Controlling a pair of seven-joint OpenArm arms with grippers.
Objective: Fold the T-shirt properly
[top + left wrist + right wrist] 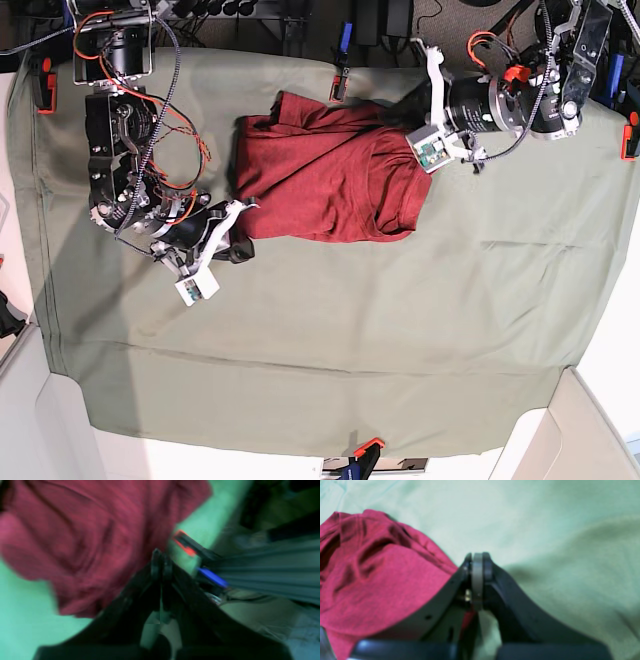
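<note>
The maroon T-shirt (pixel 325 175) lies rumpled and partly folded on the sage-green cloth (pixel 330 330), toward the far middle of the table. My left gripper (pixel 160 560) is shut, its tips at the shirt's (pixel 75 540) edge, and nothing shows between the jaws; this view is blurred. In the base view the left gripper (pixel 393 118) sits at the shirt's upper right corner. The right gripper (pixel 478 560) is shut just beside the shirt (pixel 370 580), above bare green cloth. The base view places that right gripper (pixel 235 248) by the shirt's lower left corner.
The green cloth (pixel 557 555) covers the whole table and is pinned by clamps at its edges (pixel 340 85), (pixel 45 85), (pixel 628 135), (pixel 365 447). A red-tipped clamp (pixel 186 545) with a blue bar is close to the left gripper. Loose cables (pixel 170 130) hang by the right arm.
</note>
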